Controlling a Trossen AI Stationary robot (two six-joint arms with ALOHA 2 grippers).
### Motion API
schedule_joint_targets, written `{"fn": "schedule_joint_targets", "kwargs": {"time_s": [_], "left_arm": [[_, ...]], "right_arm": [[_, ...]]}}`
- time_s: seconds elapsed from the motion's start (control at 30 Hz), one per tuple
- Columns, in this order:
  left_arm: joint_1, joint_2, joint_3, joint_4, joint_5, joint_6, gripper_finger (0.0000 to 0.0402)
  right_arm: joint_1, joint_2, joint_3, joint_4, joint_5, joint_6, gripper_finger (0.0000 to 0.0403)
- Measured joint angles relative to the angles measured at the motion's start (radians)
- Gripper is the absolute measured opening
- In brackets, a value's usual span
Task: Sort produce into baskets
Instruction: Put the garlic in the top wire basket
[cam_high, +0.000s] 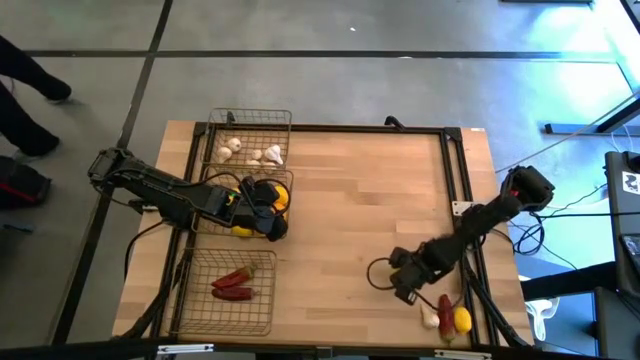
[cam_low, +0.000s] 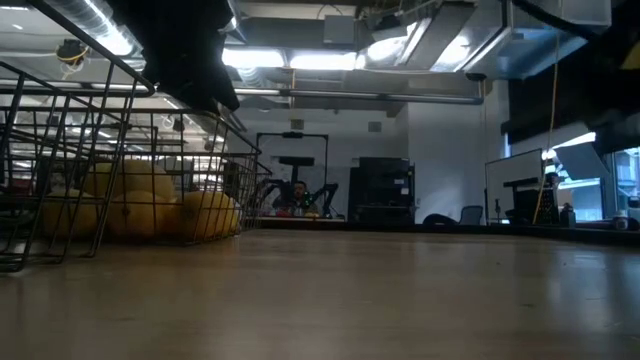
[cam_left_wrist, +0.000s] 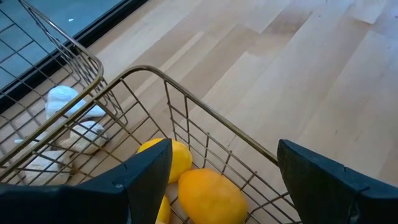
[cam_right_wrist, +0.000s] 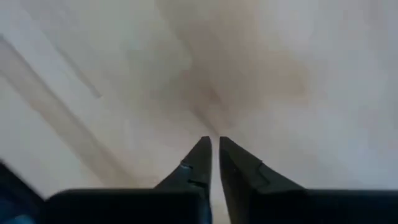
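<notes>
Three wire baskets stand along the table's left side. The far one (cam_high: 250, 140) holds garlic bulbs (cam_left_wrist: 68, 106). The middle one (cam_high: 285, 180) holds lemons (cam_left_wrist: 169, 155) and an orange fruit (cam_left_wrist: 211, 196). The near one (cam_high: 232, 310) holds red chili peppers (cam_high: 232, 285). My left gripper (cam_high: 270, 207) hangs open and empty over the middle basket (cam_left_wrist: 205, 118), its fingers above the fruit. My right gripper (cam_high: 398, 278) is shut and empty over bare table (cam_right_wrist: 214, 152) at the near right. A garlic bulb (cam_high: 430, 318), a chili (cam_high: 445, 303) and a lemon (cam_high: 462, 320) lie near the front right corner.
A black frame (cam_high: 330, 127) runs around the table top. The table's middle (cam_high: 360, 210) is bare wood. In the low view the lemon basket (cam_low: 150, 205) stands at the left with my left gripper (cam_low: 190, 50) above it. A person's legs (cam_high: 30, 90) show beyond the far left corner.
</notes>
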Motion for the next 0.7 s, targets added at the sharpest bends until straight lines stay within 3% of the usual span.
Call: {"fn": "schedule_joint_targets", "kwargs": {"time_s": [0.4, 0.53, 0.7], "left_arm": [[0.000, 0.000, 0.000, 0.006, 0.000, 0.000, 0.0285], [0.000, 0.000, 0.000, 0.006, 0.000, 0.000, 0.0285], [0.000, 0.000, 0.000, 0.006, 0.000, 0.004, 0.0285]], "right_arm": [[0.158, 0.001, 0.001, 0.088, -0.148, 0.327, 0.0184], [0.163, 0.015, -0.005, 0.085, -0.175, 0.385, 0.0191], [0.162, 0.065, -0.005, 0.110, -0.226, 0.386, 0.0172]]}}
